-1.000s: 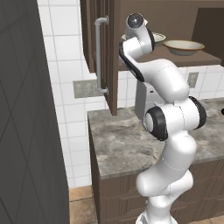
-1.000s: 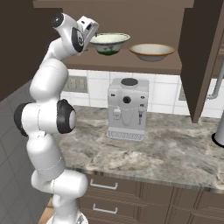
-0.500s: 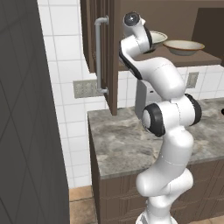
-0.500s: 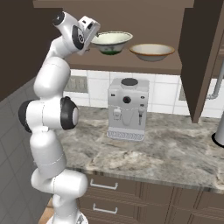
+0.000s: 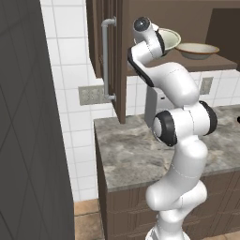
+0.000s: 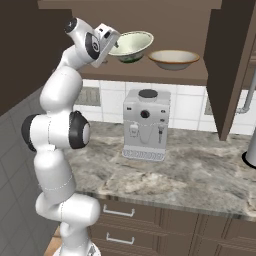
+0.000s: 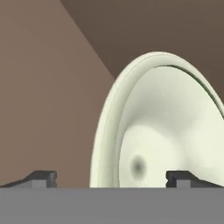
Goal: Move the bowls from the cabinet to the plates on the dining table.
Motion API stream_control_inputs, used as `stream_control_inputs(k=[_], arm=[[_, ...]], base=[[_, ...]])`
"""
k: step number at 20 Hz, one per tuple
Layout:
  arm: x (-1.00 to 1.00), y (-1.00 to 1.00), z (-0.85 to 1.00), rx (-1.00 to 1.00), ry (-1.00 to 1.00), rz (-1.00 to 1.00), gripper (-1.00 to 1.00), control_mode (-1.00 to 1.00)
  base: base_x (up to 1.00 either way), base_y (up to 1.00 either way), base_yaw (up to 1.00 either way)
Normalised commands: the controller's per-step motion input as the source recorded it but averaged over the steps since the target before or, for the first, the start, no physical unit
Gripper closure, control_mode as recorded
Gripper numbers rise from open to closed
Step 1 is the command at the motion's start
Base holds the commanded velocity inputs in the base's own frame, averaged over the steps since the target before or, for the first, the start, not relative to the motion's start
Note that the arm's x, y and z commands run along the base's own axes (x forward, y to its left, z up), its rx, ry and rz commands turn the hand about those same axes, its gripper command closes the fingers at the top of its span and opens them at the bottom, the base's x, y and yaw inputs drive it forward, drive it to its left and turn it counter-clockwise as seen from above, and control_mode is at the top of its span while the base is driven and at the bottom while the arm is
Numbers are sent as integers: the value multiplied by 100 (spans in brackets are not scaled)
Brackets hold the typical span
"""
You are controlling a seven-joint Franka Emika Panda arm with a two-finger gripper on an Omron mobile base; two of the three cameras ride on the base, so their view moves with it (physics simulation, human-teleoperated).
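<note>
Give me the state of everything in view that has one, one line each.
Cabinet: door open.
Deep cream bowl: on the cabinet shelf, tilted, not gripped.
Tan bowl: on the same shelf beside it, upright, untouched.
Tool: open, fingertips either side of the cream bowl's rim.
Coffee machine: upright on the counter under the shelf.

the cream bowl (image 7: pixel 166 127) rim sits between the spread jaws, cabinet wall (image 7: pixel 43 96) close alongside.
</note>
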Motion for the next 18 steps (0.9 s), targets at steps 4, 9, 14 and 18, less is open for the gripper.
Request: stream_control_inputs(k=[4, 9, 14, 18], arm=[[26, -7, -28, 0, 0, 0, -100, -100], [24, -7, -21, 2, -3, 4, 100, -100], [13, -13, -33, 2, 0, 2, 100, -100], [2, -24, -25, 3, 0, 0, 100, -100]], base=[[0, 0, 0], [0, 0, 0], [0, 0, 0], [0, 0, 0]])
